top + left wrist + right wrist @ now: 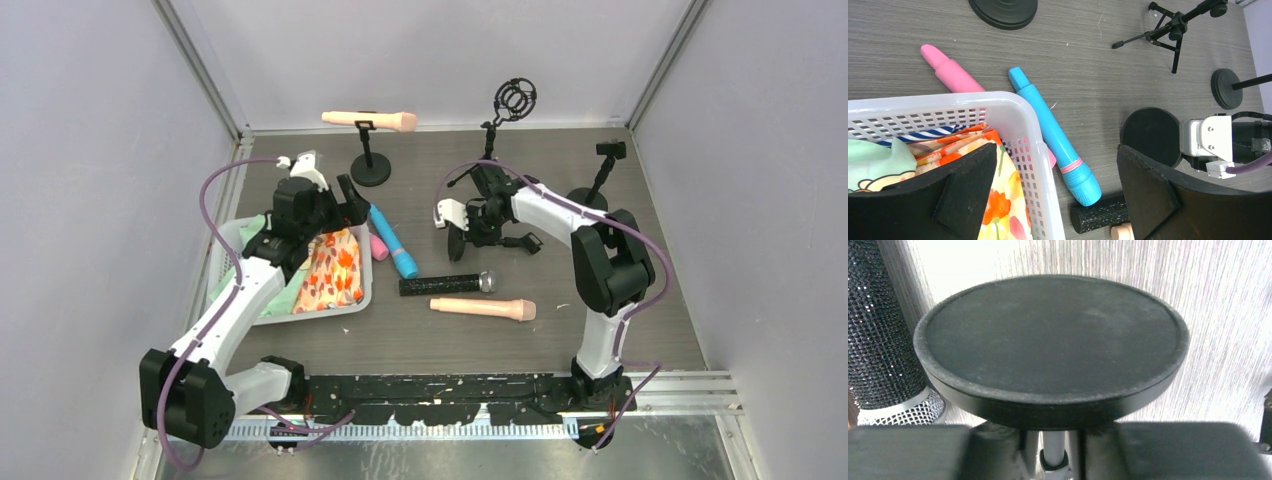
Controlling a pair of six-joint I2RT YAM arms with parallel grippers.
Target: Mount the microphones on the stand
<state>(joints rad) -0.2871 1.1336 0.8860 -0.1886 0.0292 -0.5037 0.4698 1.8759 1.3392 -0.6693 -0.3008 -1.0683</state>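
Peach microphones (370,120) (483,309) two, blue microphone (395,243) one, black microphone (445,285) one, pink microphone one, stands (371,172) (490,130) (603,165) (1048,340) four.

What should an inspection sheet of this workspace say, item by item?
Surface: grey wood-grain table.
Job's things: peach microphone sits on a stand; blue microphone, black microphone, pink microphone and second peach microphone lie flat; shock-mount stand and clip stand empty.
Clutter: white basket of cloths.
Grippers: left gripper open over the basket's corner; right gripper opening around a round-based stand.
Cables: purple cable along each arm.
Surroundings: pale walls; nothing else seen.
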